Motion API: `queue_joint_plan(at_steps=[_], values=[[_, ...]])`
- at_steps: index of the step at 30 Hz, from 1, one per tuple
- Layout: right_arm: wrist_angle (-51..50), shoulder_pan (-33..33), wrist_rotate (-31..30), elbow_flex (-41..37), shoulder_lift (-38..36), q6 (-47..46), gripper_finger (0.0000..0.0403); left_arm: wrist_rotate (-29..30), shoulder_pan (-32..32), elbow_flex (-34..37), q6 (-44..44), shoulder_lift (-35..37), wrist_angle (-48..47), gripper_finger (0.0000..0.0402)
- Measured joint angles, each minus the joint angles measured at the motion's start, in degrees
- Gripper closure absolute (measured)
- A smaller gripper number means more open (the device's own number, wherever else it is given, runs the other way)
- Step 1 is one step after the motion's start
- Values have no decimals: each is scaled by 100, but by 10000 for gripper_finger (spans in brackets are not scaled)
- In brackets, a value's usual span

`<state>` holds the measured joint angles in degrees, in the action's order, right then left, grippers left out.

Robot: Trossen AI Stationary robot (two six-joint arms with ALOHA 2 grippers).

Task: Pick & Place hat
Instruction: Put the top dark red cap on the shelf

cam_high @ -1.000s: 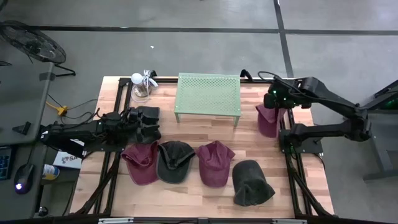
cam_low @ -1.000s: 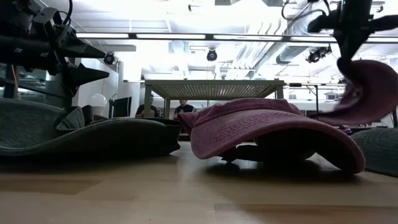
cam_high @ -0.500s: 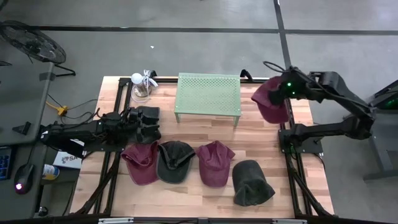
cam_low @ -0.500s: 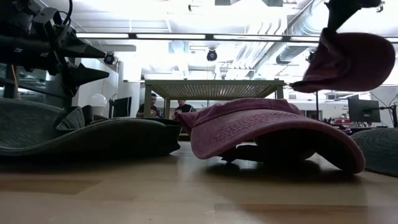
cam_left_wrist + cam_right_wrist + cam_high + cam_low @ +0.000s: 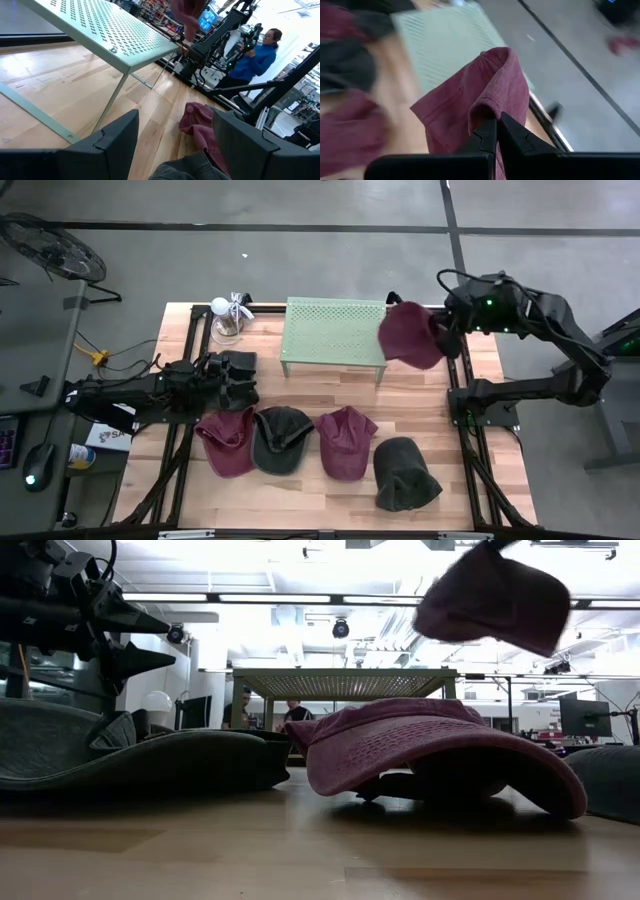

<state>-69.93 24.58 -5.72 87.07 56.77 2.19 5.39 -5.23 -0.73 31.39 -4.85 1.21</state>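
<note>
A maroon hat point(image 5: 408, 335) hangs in the air at the right end of the green perforated stand point(image 5: 335, 330). My right gripper point(image 5: 446, 330) is shut on it. The low view shows the hat point(image 5: 490, 595) high above the table, and the right wrist view shows it point(image 5: 480, 95) over the stand point(image 5: 445, 45). My left gripper point(image 5: 240, 378) waits open at the table's left, above the wood, with its fingers point(image 5: 115, 135) apart. Several other hats lie in a row near the front. My right gripper point(image 5: 496, 122) pinches a raised fold of the maroon hat's fabric point(image 5: 490, 107) between its two fingers. It comes at the hat from the table's right side. The hat is lifted clear of the table and stand and spreads out beyond the fingertips toward the stand.
On the near half of the table lie a maroon hat point(image 5: 228, 442), a dark green hat point(image 5: 282, 440), another maroon hat point(image 5: 346, 442) and a dark green one point(image 5: 405, 473). A glass with a white object point(image 5: 228, 320) stands at the far left. A person point(image 5: 260, 55) stands beyond the table.
My right gripper has risen and moved from the table's right edge toward the green stand, still shut on the maroon hat. The hat hung low beside the arm before. It has now swung up and to the left and sits high by the stand's right end.
</note>
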Motion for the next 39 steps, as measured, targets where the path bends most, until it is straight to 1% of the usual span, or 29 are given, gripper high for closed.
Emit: queue_joint_plan(at_steps=[2,5,8,10,14,18,25,28,30,34,39], values=[[273,0,533,0,-17,108,402,0,1,0,1,-1,0,153],[736,0,1121,0,-19,60,402,-1,0,0,-1,-1,0,153],[1274,0,1491,-27,-15,-225,402,0,1,0,-77,-1,0,153],[1647,0,1632,-77,-14,-424,402,0,0,0,-117,1,0,153],[2157,0,1666,-101,61,-725,402,33,0,0,-120,0,7,153],[2378,0,1666,-101,172,-1004,402,159,2,0,-41,-1,159,153],[2647,-19,1665,-101,410,-1369,403,170,0,0,595,1,606,153],[2767,-139,1595,-101,522,-1401,403,511,0,0,741,1,793,153],[2875,-224,1522,-101,607,-1420,403,638,-3,-4,915,-1,966,153],[3101,-344,1511,-101,787,-1420,403,544,0,-201,741,-76,996,153],[3508,-429,1713,-101,962,-1381,403,579,0,-596,107,-454,1794,153]])
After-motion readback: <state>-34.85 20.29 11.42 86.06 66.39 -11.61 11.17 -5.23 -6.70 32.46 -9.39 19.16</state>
